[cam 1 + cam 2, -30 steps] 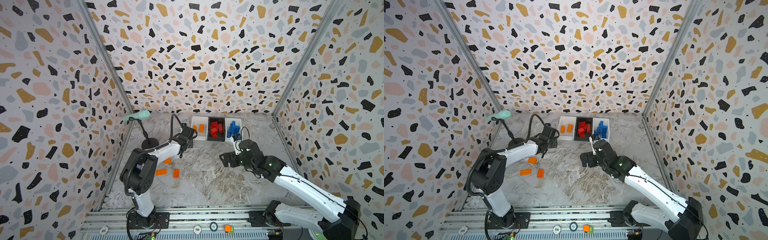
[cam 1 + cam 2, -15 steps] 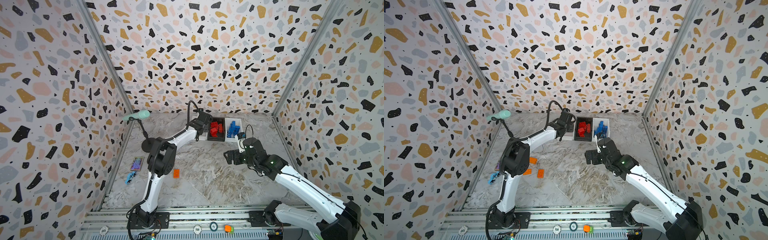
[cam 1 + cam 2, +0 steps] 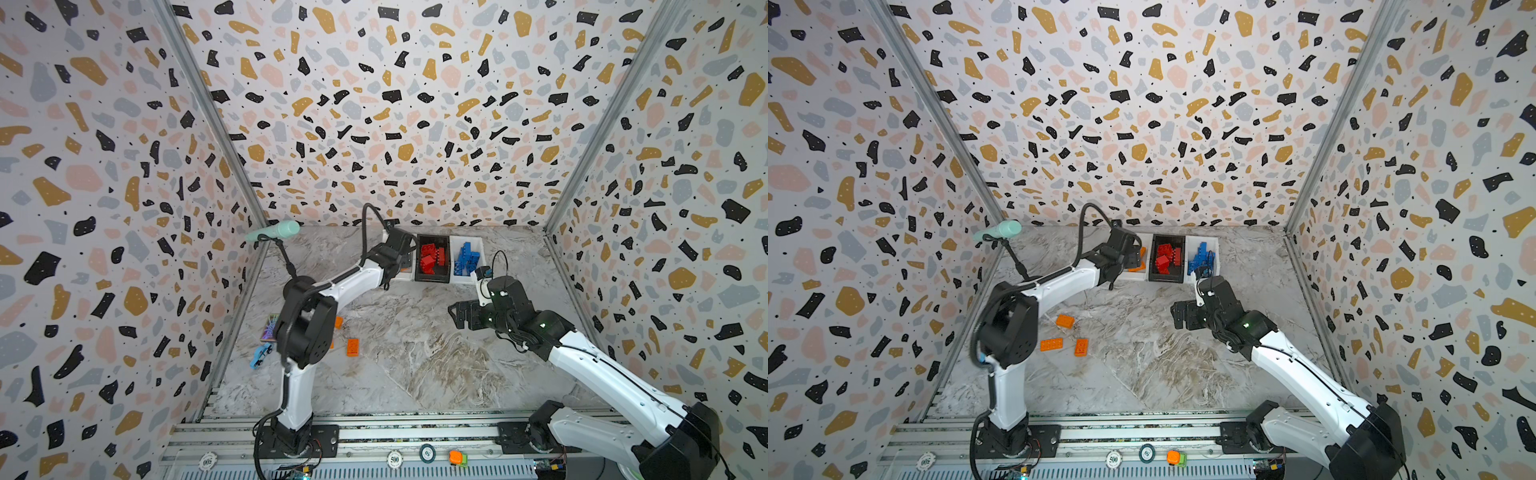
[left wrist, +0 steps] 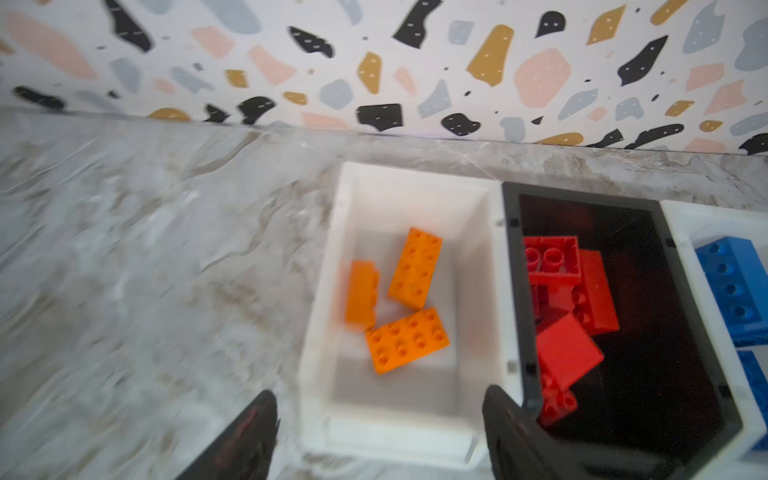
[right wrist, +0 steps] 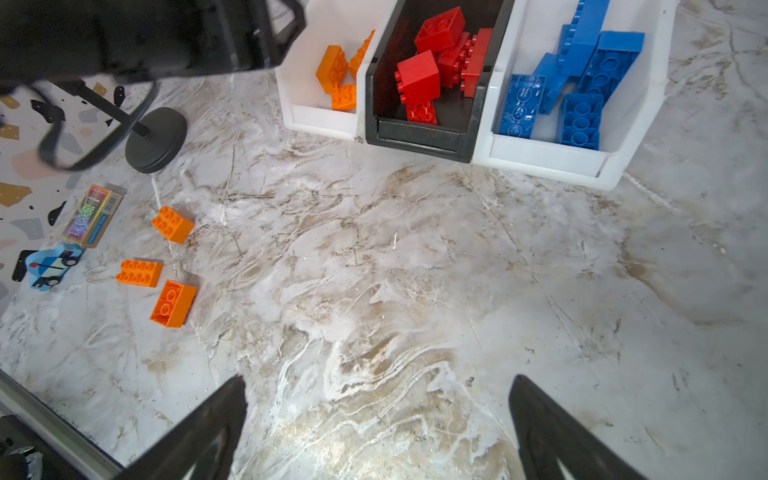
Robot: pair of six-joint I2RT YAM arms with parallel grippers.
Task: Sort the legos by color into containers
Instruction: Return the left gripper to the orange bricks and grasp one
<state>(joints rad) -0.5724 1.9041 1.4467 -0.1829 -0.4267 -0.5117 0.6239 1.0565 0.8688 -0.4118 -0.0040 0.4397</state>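
Two robot arms work over a marbled tabletop [image 5: 415, 270] with three bins in a row at the back. The left claw [image 4: 378, 405] hangs above the near end of the white bin [image 4: 419, 176], its jaws apart and empty; three orange bricks [image 4: 415, 268] lie loose inside. The black bin [image 5: 419, 139] beside it holds red bricks, and the far white bin [image 5: 548, 160] holds blue ones. Three loose orange bricks [image 3: 1064, 321] sit unsorted on the left front of the tabletop, close beside the left arm's upright elbow and well apart from both claws. They lie back toward the left arm's base, so that arm looks better placed than the right. One long brick [image 3: 1051, 344] runs across the top view, another [image 3: 1081, 346] runs front to back and seems to lie studs down, and the third looks shorter and skewed. The right claw [image 5: 378, 382] hovers over the bare middle, jaws wide and empty. All the bricks are small, glossy and studded.
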